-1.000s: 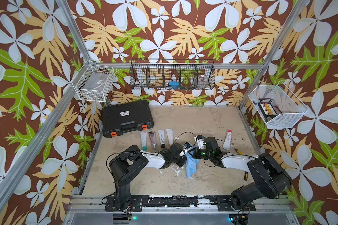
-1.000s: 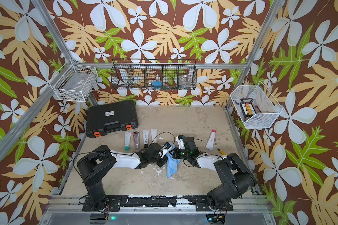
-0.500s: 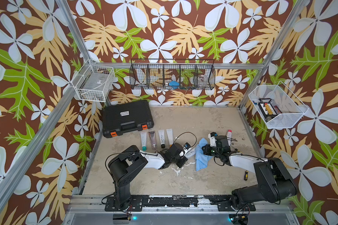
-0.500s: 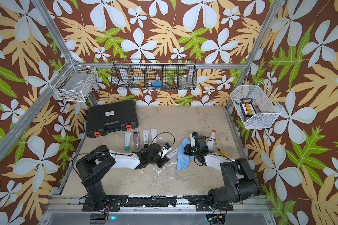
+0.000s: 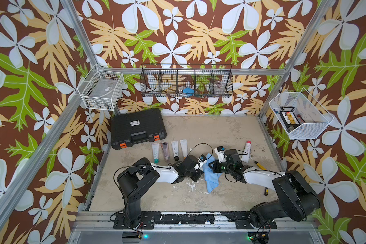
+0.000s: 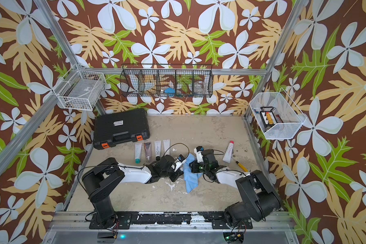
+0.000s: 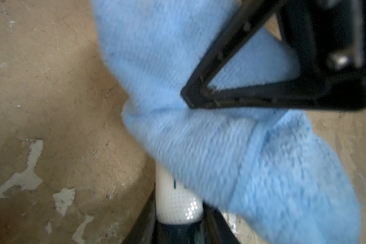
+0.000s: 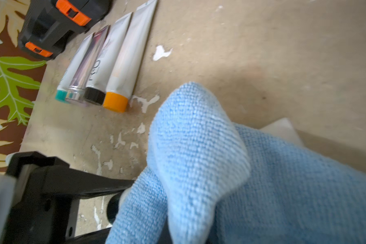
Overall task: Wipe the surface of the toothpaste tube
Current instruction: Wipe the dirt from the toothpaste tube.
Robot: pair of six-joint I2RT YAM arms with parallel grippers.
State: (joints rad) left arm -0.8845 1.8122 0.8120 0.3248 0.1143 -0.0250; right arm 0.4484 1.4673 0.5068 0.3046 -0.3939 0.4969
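The cloth (image 7: 199, 137) looks to me like soft, fluffy blue microfibre. The tube (image 7: 175, 202) is glossy white plastic with a dotted sheen. The tabletop (image 7: 51, 84) is matt, rough and chipped.

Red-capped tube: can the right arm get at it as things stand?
Probably within reach, but not to grasp: the red-capped tube lies uncovered near the right gripper, which is shut on the blue cloth.

right tool (image 5: 214, 167): I saw it swing toward the desk's (image 5: 199, 131) right edge, then back
cloth (image 5: 212, 178): back over the tube (image 7: 175, 202)
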